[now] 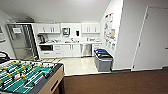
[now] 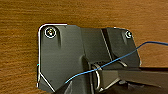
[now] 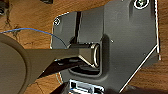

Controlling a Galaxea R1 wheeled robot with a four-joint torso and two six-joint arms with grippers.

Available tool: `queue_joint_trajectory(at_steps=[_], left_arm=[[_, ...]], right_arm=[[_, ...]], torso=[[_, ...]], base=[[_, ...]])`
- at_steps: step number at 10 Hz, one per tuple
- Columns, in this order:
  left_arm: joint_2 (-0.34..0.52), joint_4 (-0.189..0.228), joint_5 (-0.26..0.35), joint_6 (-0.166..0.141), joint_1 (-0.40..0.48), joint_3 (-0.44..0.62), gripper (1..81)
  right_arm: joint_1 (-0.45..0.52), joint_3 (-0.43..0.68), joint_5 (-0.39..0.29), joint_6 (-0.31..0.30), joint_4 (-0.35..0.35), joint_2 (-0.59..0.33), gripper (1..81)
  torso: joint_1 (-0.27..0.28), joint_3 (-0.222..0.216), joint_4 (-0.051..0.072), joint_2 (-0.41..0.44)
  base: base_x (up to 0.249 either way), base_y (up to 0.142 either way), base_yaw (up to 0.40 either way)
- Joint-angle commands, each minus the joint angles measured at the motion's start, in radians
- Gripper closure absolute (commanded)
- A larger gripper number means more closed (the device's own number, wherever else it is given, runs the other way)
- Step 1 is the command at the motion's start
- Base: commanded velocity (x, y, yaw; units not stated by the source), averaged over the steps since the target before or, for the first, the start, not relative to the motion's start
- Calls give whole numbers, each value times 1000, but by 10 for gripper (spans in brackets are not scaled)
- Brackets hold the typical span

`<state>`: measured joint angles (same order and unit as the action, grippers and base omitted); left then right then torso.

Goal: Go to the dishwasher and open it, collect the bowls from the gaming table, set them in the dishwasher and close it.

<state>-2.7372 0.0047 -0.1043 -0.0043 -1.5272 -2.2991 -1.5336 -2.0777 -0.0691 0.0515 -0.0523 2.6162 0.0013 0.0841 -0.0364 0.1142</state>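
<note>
Facing the kitchenette, you are looking at the dishwasher [image 1: 86, 49] straight ahead and well apart, under the tabletop beside white cabinets [image 1: 71, 50]; neither arm is nearer, and I cannot tell how either arm's fingers are standing.

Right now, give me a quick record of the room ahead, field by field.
place: kitchenette past a brown carpet
dishwasher: steel front, door shut, under the counter among white cabinets
table-football table: near left, green field
bins: grey, dark lids, right of the dishwasher, against the wall
wall: posters above the bins
bowls: cannot be made out
door: white, far right, shut
</note>
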Motion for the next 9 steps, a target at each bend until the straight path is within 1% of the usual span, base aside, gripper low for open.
queue_joint_trajectory(at_steps=[1, 3, 5, 9], left_arm=[[16, 15, 40, -2, 64, 7, 10], [16, 15, 40, -2, 65, 7, 10], [13, 14, 38, -2, 65, 7, 10], [16, 8, 38, -2, 65, 7, 10]], right_arm=[[66, 12, -51, 5, 6, -17, 10], [63, -5, -52, 5, 8, -11, 10], [63, -30, -46, 4, -8, -6, 10], [72, -31, -46, 5, 5, -6, 10]], torso=[[0, 0, 0, 0], [0, 0, 0, 0], [0, 0, 0, 0], [0, 0, 0, 0]], base=[[96, 0, 0], [118, 0, 0], [136, 0, 0], [158, 0, 0]])
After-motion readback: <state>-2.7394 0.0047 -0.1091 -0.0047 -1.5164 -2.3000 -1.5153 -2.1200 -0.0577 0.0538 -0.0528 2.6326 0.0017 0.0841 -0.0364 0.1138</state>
